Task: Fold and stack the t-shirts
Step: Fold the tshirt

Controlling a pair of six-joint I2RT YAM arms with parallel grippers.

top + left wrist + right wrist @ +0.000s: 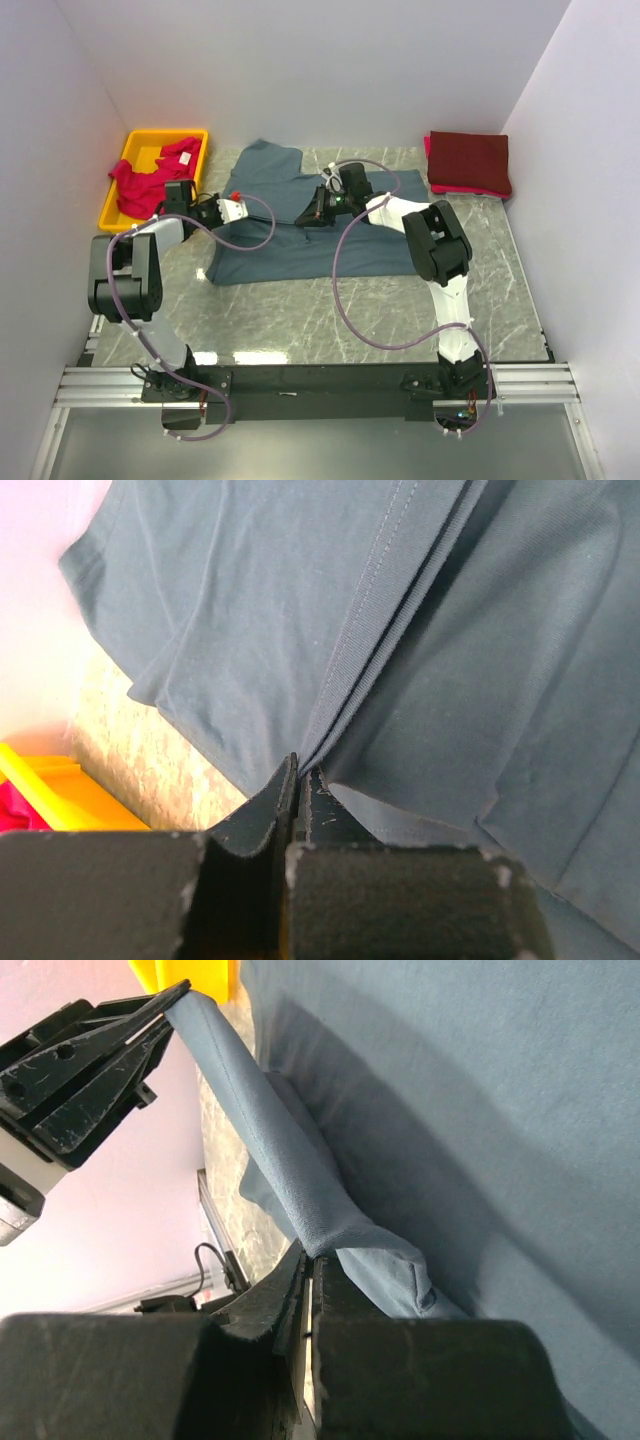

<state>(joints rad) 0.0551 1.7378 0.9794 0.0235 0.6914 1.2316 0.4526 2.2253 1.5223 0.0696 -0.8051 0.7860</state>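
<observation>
Slate-blue t-shirt (290, 255) is mid-fold, left gripper (300, 778) and right gripper (308, 1260) both pinching one edge; next, I reckon, let go of it.

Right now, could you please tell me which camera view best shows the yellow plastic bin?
The top external view: the whole yellow plastic bin shows there, a pinkish-red t-shirt inside. The left wrist view catches only a corner; the right wrist view only a sliver.
</observation>
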